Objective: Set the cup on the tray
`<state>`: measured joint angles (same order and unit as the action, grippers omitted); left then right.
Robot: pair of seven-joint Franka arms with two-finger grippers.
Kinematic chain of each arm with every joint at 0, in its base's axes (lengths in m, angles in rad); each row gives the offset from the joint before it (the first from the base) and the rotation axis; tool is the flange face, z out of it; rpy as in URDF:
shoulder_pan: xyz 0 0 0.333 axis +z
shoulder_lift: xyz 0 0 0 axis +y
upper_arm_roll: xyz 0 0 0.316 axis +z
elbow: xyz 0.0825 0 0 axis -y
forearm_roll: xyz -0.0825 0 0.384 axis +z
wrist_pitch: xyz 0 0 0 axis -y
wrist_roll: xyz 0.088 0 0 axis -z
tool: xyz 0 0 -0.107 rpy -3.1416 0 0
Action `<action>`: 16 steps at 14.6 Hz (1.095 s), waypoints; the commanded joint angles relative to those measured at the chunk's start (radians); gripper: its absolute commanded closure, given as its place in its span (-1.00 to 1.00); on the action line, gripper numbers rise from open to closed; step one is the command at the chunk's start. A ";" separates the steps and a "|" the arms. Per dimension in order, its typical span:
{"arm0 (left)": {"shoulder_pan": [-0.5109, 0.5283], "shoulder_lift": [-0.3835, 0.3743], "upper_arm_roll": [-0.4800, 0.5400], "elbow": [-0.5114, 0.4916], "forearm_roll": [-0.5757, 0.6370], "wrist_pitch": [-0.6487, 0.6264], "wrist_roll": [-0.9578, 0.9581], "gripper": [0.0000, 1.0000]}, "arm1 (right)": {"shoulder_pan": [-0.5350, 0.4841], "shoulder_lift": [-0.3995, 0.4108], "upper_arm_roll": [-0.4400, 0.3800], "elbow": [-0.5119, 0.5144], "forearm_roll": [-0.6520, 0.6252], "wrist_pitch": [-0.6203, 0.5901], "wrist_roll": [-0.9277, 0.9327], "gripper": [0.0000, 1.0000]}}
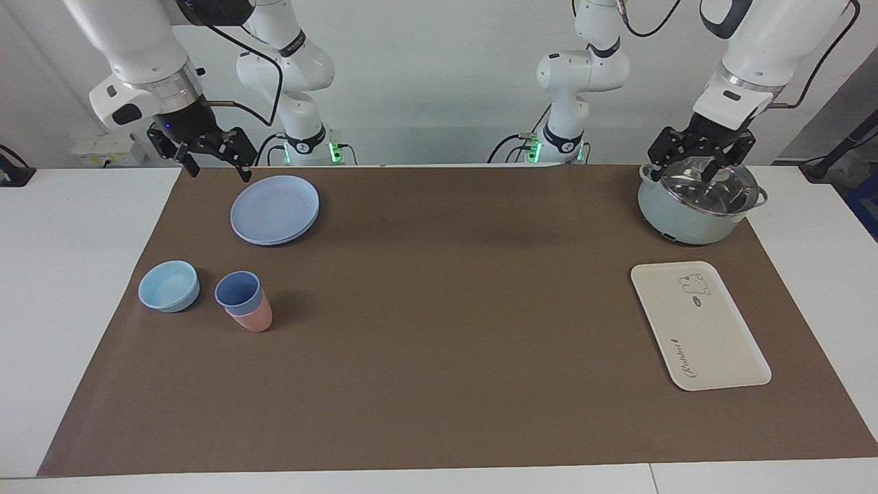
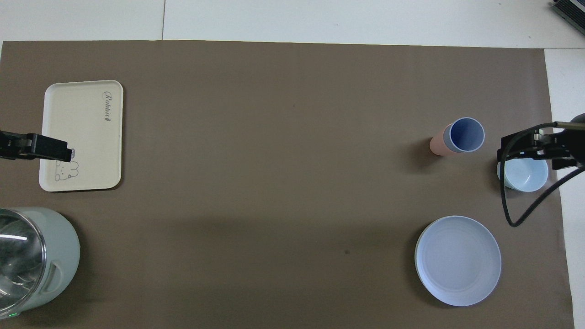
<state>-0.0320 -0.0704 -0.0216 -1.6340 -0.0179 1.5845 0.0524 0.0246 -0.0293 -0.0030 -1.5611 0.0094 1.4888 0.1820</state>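
Observation:
The periwinkle-blue cup (image 1: 238,291) stands nested inside a salmon-pink tumbler (image 1: 256,319) toward the right arm's end of the mat; it also shows in the overhead view (image 2: 466,134). The cream tray (image 1: 699,326) with the bear drawing lies flat toward the left arm's end, also in the overhead view (image 2: 82,132). My right gripper (image 1: 218,170) is open and empty, raised over the right arm's end of the mat. My left gripper (image 1: 693,168) is open and empty, over the left arm's end of the mat.
A round blue plate (image 1: 274,209) lies nearer to the robots than the cups. A light-blue bowl (image 1: 169,285) sits beside the cups. A pale green pot (image 1: 693,216) with a glass lid stands nearer to the robots than the tray.

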 commanded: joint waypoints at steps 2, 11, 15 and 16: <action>0.006 -0.025 0.002 -0.030 -0.011 0.014 0.009 -1.00 | -0.012 -0.009 -0.002 -0.002 0.001 -0.015 -0.027 -1.00; 0.006 -0.025 0.002 -0.030 -0.011 0.014 0.009 -1.00 | -0.083 0.015 -0.006 0.007 0.014 0.060 0.140 -0.89; 0.006 -0.025 0.002 -0.030 -0.011 0.014 0.009 -1.00 | -0.166 0.126 -0.006 0.047 0.036 0.117 0.270 -0.87; 0.006 -0.025 0.000 -0.030 -0.011 0.014 0.009 -1.00 | -0.188 0.162 -0.006 0.056 0.050 0.125 0.296 -0.87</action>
<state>-0.0320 -0.0704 -0.0216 -1.6340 -0.0179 1.5845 0.0524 -0.1224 0.0490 -0.0153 -1.5564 0.0232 1.6001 0.4167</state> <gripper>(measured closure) 0.000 0.062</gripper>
